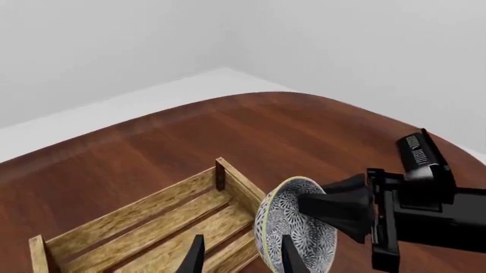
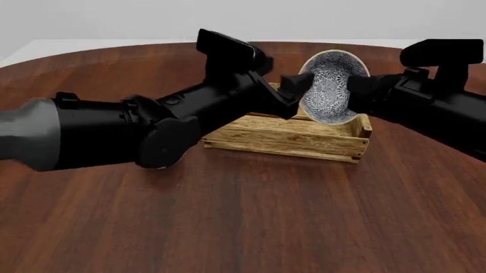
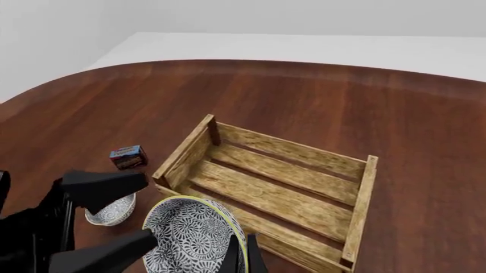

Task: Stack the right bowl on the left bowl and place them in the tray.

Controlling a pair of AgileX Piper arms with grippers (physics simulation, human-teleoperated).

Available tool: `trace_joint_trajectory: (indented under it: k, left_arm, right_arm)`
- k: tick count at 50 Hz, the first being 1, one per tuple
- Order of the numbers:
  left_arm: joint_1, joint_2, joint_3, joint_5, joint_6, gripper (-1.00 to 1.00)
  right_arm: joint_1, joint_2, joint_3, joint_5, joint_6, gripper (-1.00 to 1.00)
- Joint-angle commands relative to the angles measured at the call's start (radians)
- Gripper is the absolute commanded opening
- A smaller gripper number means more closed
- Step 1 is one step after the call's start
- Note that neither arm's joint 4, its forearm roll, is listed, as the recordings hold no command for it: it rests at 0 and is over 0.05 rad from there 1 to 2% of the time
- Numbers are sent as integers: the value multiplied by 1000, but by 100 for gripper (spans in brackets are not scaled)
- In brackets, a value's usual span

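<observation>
Dark wood surface, pale grey walls behind. Right arm reaches in nearly level, right jaws clenched on the rim of the right bowl. Bowl tipped on edge, blue-grey pattern, above the tray. Left jaws released, spread wide just beside it. Left bowl upright on the surface near the left jaws, outside the tray.
</observation>
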Motion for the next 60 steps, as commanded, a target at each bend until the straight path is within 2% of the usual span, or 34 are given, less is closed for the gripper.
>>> trace_joint_trajectory:
  k: [1,37,38,60]
  left_arm:
    - [-6,62,-28,-14,-12,100]
    - [17,210,-93,-41,-72,100]
    - [20,211,-95,-42,-86,-100]
    - [14,159,-62,-52,-78,-100]
  right_arm:
    - [9,-2,-4,-4,6,-100]
    - [11,-9,-3,1,0,-100]
    - [11,-8,-3,1,1,-100]
    - [14,-10,-2,1,-1,-100]
